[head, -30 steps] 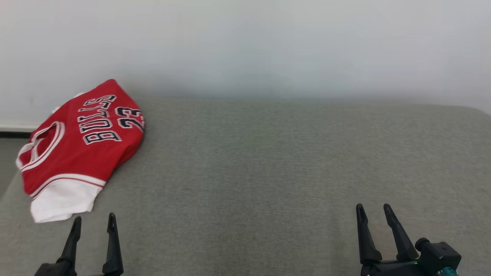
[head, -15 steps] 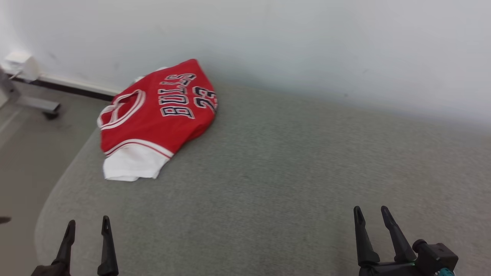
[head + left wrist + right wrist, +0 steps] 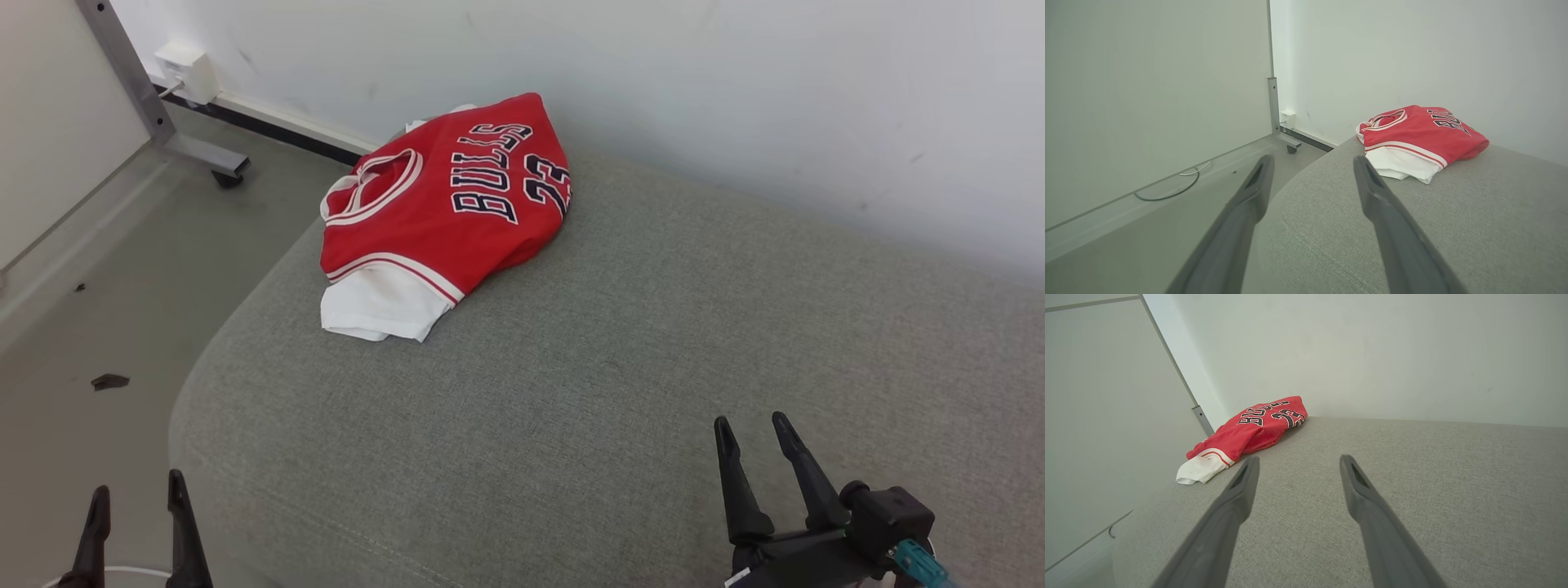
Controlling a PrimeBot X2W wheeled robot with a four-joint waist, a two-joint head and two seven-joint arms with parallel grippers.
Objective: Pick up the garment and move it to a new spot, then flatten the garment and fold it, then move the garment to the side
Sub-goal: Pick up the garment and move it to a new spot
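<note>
Facing the jersey (image 3: 445,204), you have it in a compact bundle, red layer over white, on the far left corner of the cushion (image 3: 620,367), close to the wall (image 3: 735,82) and near the cushion's left edge. It looks roughly folded, not spread flat.

Both grippers are empty with jaws spread wide. The left gripper (image 3: 137,483) hangs low at the near left, over the floor (image 3: 122,278) just past the cushion's edge. The right gripper (image 3: 749,420) sits above the near right of the cushion. Each is well apart from the jersey, and nothing touches it.

Judging from this, the step in hand is the reach for the pick-up, step 1 of 3. A bundle this tidy and this far to the side could also mean the job is done; these views alone can't settle that.

If you go for the pick-up, bring the left gripper forward and inward over the cushion to the white near edge, the closest hold. Pinch through every layer, or the red top may slide off the white one. Lift clear of the wall before carrying it toward the open middle.
</note>
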